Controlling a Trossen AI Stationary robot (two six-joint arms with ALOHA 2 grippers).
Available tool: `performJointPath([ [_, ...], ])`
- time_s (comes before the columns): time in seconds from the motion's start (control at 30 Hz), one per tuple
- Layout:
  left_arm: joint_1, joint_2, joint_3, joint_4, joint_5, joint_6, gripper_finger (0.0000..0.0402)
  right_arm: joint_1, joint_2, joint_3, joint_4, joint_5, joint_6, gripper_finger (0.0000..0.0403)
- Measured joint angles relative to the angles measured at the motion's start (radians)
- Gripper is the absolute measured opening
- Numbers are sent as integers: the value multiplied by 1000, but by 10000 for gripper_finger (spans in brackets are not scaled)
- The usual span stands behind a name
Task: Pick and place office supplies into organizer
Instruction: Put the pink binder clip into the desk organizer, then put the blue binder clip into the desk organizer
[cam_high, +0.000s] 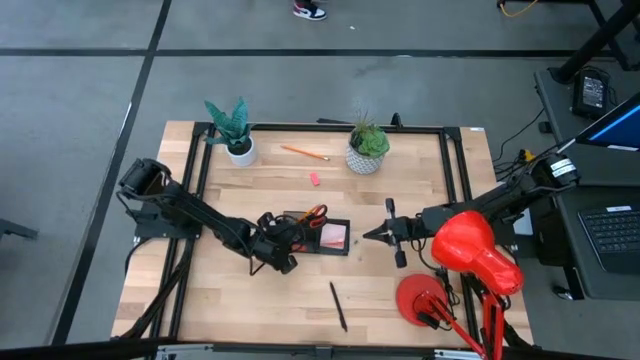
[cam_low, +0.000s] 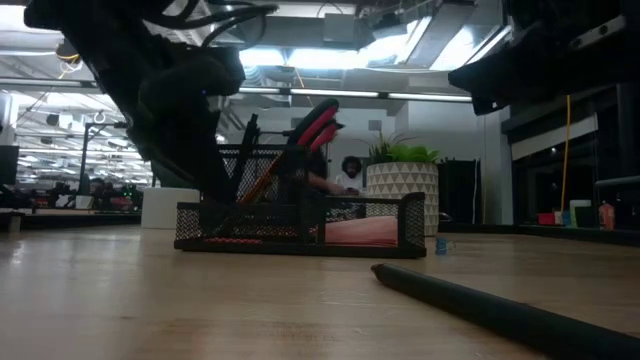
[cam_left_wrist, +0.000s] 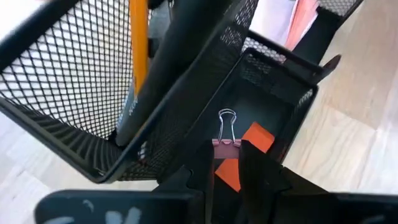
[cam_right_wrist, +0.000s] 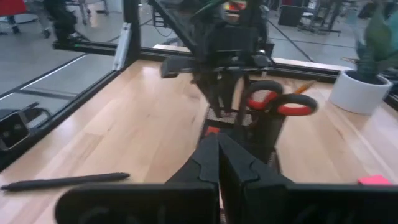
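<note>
The black mesh organizer (cam_high: 335, 248) stands mid-table. Red-handled scissors (cam_high: 315, 213), an orange pencil (cam_left_wrist: 138, 43) and a dark pen (cam_left_wrist: 180, 56) stand in its tall compartment. A pink sticky-note block (cam_high: 333, 235) lies in its tray. My left gripper (cam_left_wrist: 227, 155) reaches down into a low compartment (cam_left_wrist: 273, 93) at the organizer's left end, shut on a small pink binder clip (cam_left_wrist: 225, 144). Orange pieces (cam_left_wrist: 258, 137) show beside the clip, and I cannot tell what they rest on. My right gripper (cam_high: 370, 235) hovers shut, just right of the organizer, holding nothing. My left gripper pinches the pink body of the binder clip (cam_left_wrist: 225, 145) between its two fingertips. The fingers slant down from the table's left. The clip's wire loop (cam_left_wrist: 227, 118) points away from the fingers, over the compartment floor. Whether the clip touches the floor I cannot tell.
Two potted plants (cam_high: 232, 135) (cam_high: 367, 148) stand at the far edge, with a loose pencil (cam_high: 305, 152) between them and a pink eraser (cam_high: 314, 179) nearer. A dark pen (cam_high: 338, 305) lies near the front. A red lamp (cam_high: 470, 250) stands at the right.
</note>
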Motion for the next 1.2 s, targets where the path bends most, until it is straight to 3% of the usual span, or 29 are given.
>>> performJointPath([
  [0.2, 7, 0, 0, 2, -1, 1, 56, -26, 0, 0, 0, 1, 4, 0],
  [0.67, 18, -3, 1, 24, 19, -4, 126, -29, 0, 0, 4, -4, 6, 0],
  [1.03, 7, -121, 70, 17, 54, 344, 117, -29, 0, 0, 3, -3, -53, 0],
  [1.2, -26, -182, 70, 8, 4, 497, 103, -29, 0, 0, 3, -3, -53, 0],
])
